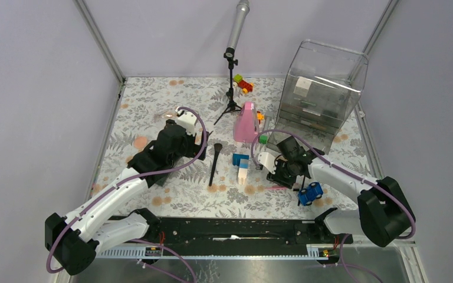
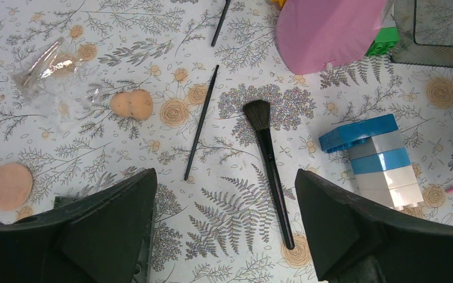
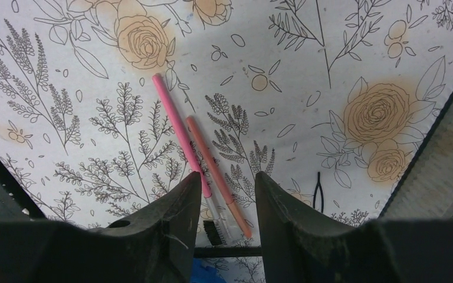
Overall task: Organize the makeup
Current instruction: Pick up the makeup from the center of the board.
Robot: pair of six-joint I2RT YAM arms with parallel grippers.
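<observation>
The right claw (image 3: pixel 227 200) stands narrow astride a pink pencil (image 3: pixel 180 132) and a peach pencil (image 3: pixel 209 156) lying side by side on the desk (image 3: pixel 65 71), not yet pinching. It should settle low and centred to catch both. The left claw (image 2: pixel 224 200) hangs wide above a powder brush (image 2: pixel 268 159).

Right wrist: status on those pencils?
Right gripper part open, straddling pink pencil and orange pencil, both flat. Left gripper wide open, empty, over brush. Toy car close by.
</observation>
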